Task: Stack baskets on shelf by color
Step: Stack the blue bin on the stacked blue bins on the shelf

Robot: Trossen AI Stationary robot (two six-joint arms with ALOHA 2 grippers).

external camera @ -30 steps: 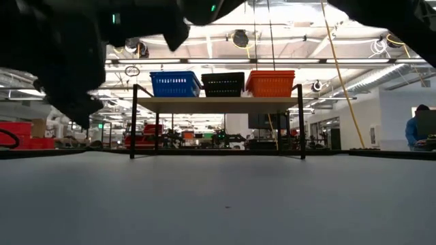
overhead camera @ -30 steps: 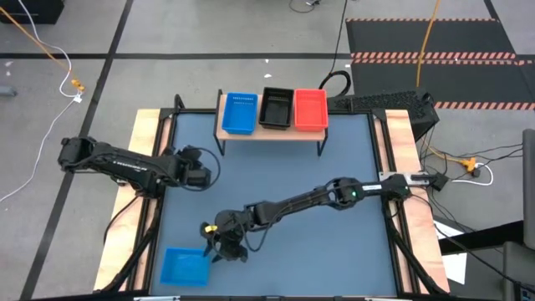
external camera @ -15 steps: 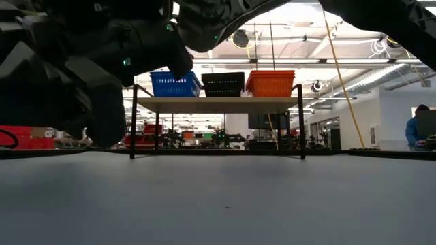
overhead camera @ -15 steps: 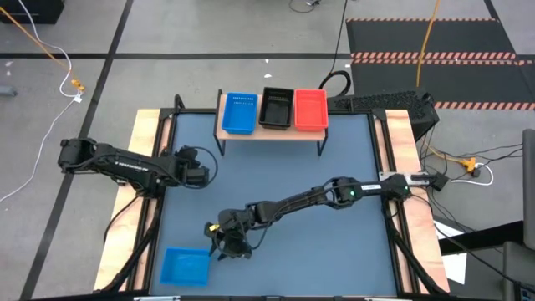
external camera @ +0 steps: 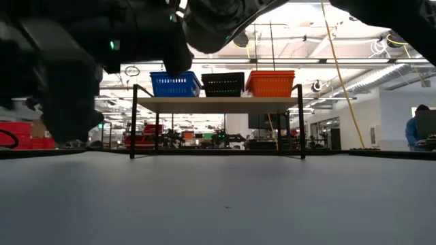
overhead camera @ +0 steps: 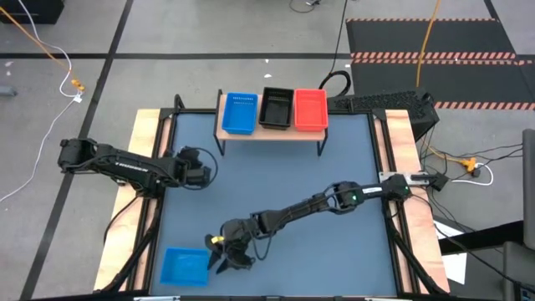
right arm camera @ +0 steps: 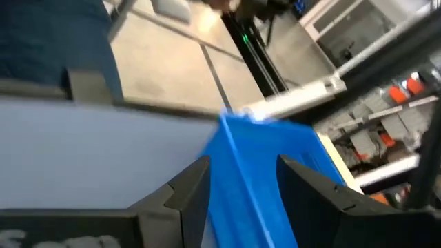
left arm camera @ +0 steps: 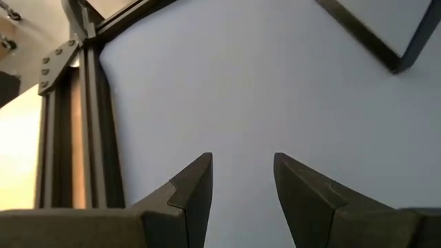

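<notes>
1. Right gripper [overhead camera: 219, 261] is at the blue basket [overhead camera: 185, 266] in the table's near left corner, its open fingers just right of the basket's wall.
2. Left gripper [left arm camera: 241, 176] hovers open and empty over the table's left side.
3. The shelf [overhead camera: 272, 131] holds 3 baskets: blue, black, red.

Blue-grey tabletop [overhead camera: 334, 167], yellow cable [overhead camera: 428, 38] on floor, striped mat [overhead camera: 435, 57], person [external camera: 417, 129] at far rt.
</notes>
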